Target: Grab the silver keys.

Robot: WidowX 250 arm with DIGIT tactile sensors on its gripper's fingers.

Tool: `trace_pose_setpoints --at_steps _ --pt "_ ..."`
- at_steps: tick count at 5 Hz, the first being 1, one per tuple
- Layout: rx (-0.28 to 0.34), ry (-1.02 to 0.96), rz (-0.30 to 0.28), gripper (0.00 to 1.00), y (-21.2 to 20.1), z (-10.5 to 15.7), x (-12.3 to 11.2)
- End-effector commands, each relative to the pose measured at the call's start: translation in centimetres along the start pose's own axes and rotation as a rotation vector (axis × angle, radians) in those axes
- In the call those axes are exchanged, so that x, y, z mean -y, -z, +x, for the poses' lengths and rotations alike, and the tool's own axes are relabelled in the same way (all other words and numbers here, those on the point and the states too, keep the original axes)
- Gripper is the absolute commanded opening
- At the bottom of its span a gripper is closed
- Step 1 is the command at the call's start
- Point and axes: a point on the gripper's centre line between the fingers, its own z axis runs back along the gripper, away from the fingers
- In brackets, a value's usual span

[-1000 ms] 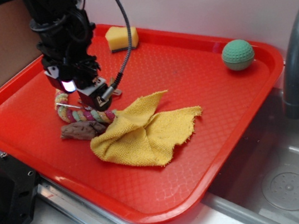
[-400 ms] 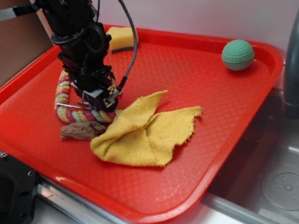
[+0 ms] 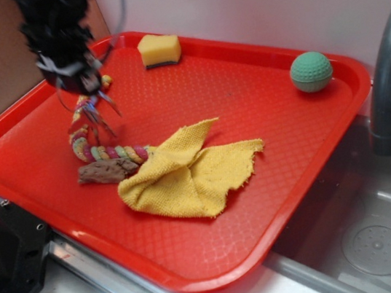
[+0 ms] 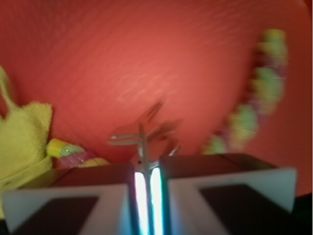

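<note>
The hand [image 3: 76, 77] is hanging above the left part of the red tray [image 3: 262, 99], and the silver keys [image 3: 94, 110] are dangling straight beneath it, clear of the tray floor. In the wrist view the two pads are pressed almost together with the thin wire ring pinched between them, the keys [image 4: 144, 132] blurred just past the tips, so the hand is clamping the bunch with its long axis hanging downward. The grab itself appears to be done; what matters next is carrying the bunch up without it swinging loose.

Directly below the keys the multicoloured braided rope [image 3: 96, 143] is curving along the tray, with a brown lump [image 3: 107, 172] lying against its near end. Further right the yellow cloth [image 3: 192, 173] is lying crumpled, touching the rope. A yellow sponge [image 3: 159, 50] is sitting at the far edge, and a green ball [image 3: 311, 72] is resting well apart toward the right corner. Nothing is standing in the way above the hand.
</note>
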Motion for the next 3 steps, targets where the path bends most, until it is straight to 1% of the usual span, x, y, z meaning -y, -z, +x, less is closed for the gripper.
trace_pose_setpoints --at_steps 1,2,3 --pt "0.101 -0.107 -0.062 0.00 -11.2 -0.9 -3.5" --pt "0.128 -0.111 -0.043 0.00 -16.2 0.2 -3.9" --pt "0.125 -0.065 0.007 0.00 -17.5 1.5 -2.9"
